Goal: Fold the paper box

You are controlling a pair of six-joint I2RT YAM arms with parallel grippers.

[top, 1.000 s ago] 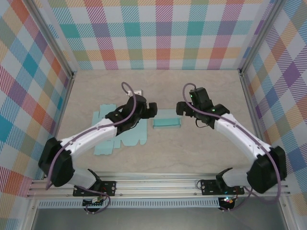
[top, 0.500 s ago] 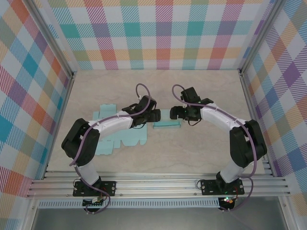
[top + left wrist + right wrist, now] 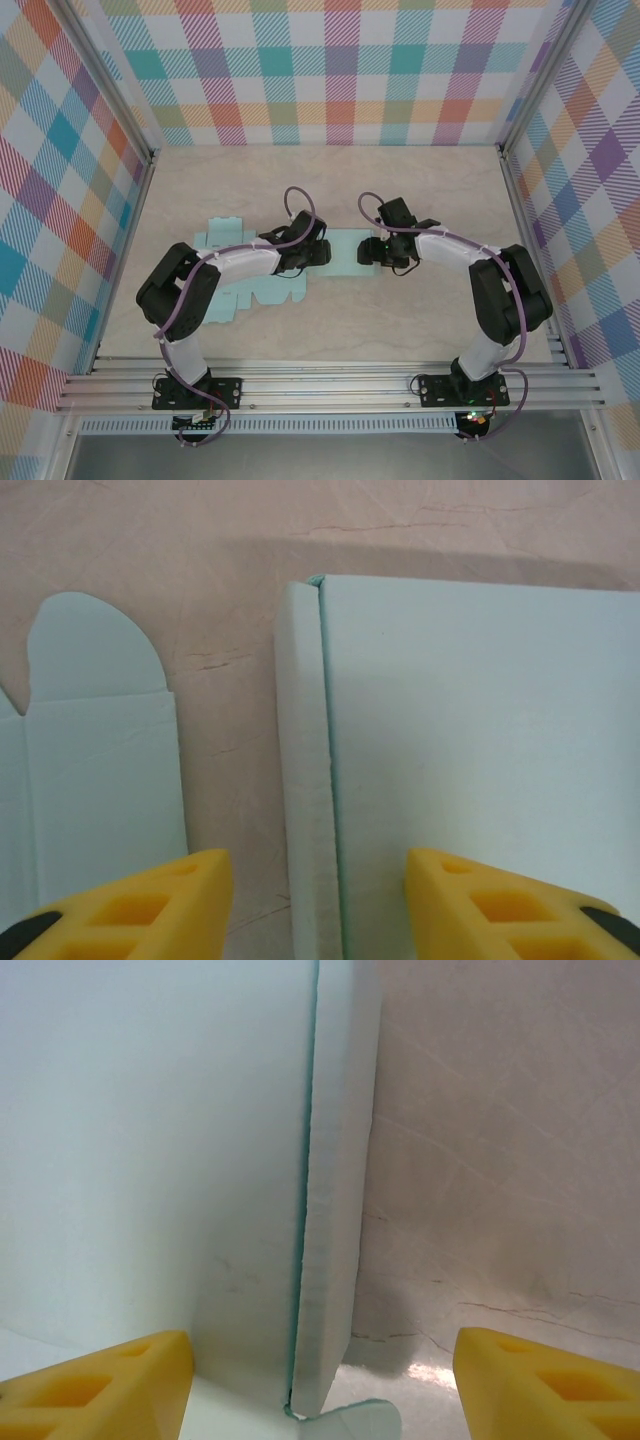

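The paper box (image 3: 345, 246) lies on the table (image 3: 420, 190) near its middle. It is a pale teal box, folded up with its lid down, and separate flat cut-outs lie under the left arm toward the table's left side. The two arms reach in from either side, and the box lies between their tips.

The left gripper (image 3: 320, 252) sits at the box's left edge. In its wrist view the yellow fingers (image 3: 130, 905) are spread apart over a narrow folded strip (image 3: 303, 780) along that edge of the box (image 3: 470, 740), and they pinch nothing. A rounded tab (image 3: 85, 640) lies flat to the left, with bare table (image 3: 230, 680) between it and the strip.

The right gripper (image 3: 372, 252) sits at the opposite edge. Its fingers (image 3: 95, 1390) are also wide apart, with a similar strip (image 3: 335, 1210) between them. This strip is a side wall of the box.
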